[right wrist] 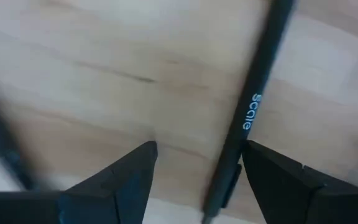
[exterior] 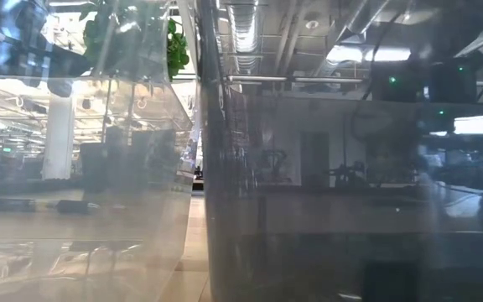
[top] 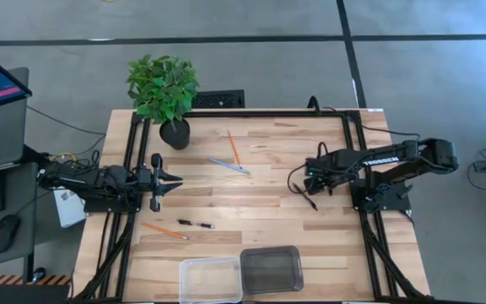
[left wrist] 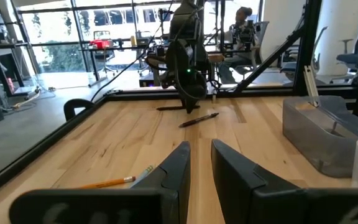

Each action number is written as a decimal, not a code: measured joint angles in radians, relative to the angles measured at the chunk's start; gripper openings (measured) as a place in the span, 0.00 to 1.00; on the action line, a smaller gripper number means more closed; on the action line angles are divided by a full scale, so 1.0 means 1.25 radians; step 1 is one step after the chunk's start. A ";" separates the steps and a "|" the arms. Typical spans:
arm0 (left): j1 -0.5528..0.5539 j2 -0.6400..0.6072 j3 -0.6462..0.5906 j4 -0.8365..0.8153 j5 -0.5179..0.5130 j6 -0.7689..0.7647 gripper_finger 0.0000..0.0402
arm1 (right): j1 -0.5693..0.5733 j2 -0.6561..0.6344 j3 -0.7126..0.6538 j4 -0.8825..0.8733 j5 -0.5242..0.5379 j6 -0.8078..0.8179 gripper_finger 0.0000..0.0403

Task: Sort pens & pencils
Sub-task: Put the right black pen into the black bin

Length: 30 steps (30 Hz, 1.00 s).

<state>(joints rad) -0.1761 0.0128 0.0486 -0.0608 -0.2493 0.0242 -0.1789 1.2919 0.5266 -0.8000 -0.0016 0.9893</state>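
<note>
right fingers (right wrist: 197, 180) astride pen (right wrist: 253, 106)

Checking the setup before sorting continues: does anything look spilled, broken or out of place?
Nothing stands out. Pens and pencils lie scattered on the table, unsorted: a blue-grey pencil crosses an orange one. Both bins look empty. The right claw is open around a pen.

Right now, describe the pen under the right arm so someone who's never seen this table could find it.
Start at the right arm's gripper, lowered over the wooden table, right of the middle. Between its open fingers lies a black pen with small pale lettering on its barrel. The other black pen lies far off, toward the left arm, near an orange pencil.
</note>
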 joint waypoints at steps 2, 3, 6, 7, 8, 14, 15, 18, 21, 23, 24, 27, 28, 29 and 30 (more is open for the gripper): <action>0.000 0.000 0.000 0.000 0.000 0.000 0.14 | 0.001 0.000 0.001 0.029 -0.013 -0.017 0.67; 0.000 0.000 0.000 0.000 0.000 0.000 0.14 | 0.001 0.001 0.001 0.037 -0.012 -0.021 0.67; 0.000 0.000 0.000 0.000 0.000 0.000 0.14 | 0.000 0.005 0.002 0.037 -0.009 -0.024 0.67; 0.000 0.000 0.000 0.000 0.000 0.000 0.14 | 0.000 0.005 0.002 0.037 -0.007 -0.024 0.67; 0.000 0.000 0.000 0.000 0.000 0.000 0.14 | 0.000 0.005 0.002 0.037 -0.005 -0.024 0.67; 0.000 0.000 0.000 0.000 0.000 0.012 0.14 | 0.000 0.005 0.002 0.043 0.036 -0.024 0.67; 0.000 0.000 0.000 0.000 0.000 0.014 0.14 | 0.001 0.005 0.002 0.046 0.049 -0.024 0.67; 0.000 0.000 0.000 0.000 0.000 0.014 0.14 | 0.002 0.005 0.002 0.048 0.053 -0.023 0.67; 0.000 0.000 0.000 0.000 0.000 0.014 0.14 | 0.002 0.005 0.002 0.047 0.032 0.013 0.67; 0.000 0.000 0.000 0.000 0.000 0.014 0.14 | 0.002 0.005 0.003 0.046 0.013 0.045 0.66; 0.000 0.000 0.000 0.000 0.000 0.014 0.14 | 0.002 0.005 0.003 0.045 0.008 0.053 0.65; 0.000 0.000 0.000 0.000 0.000 0.013 0.14 | 0.011 0.005 0.003 0.042 0.005 0.059 0.62; 0.000 0.000 0.000 0.000 0.000 0.014 0.14 | 0.013 0.005 0.003 0.042 0.005 0.061 0.61; 0.000 0.000 0.000 0.000 0.000 0.014 0.14 | 0.017 0.005 0.003 0.041 0.005 0.061 0.60; 0.000 0.000 0.000 0.000 0.000 0.014 0.14 | 0.020 0.005 0.003 0.041 0.005 0.061 0.58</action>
<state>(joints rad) -0.1761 0.0128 0.0486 -0.0611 -0.2491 0.0414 -0.1538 1.2987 0.5308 -0.7485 0.0050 1.0659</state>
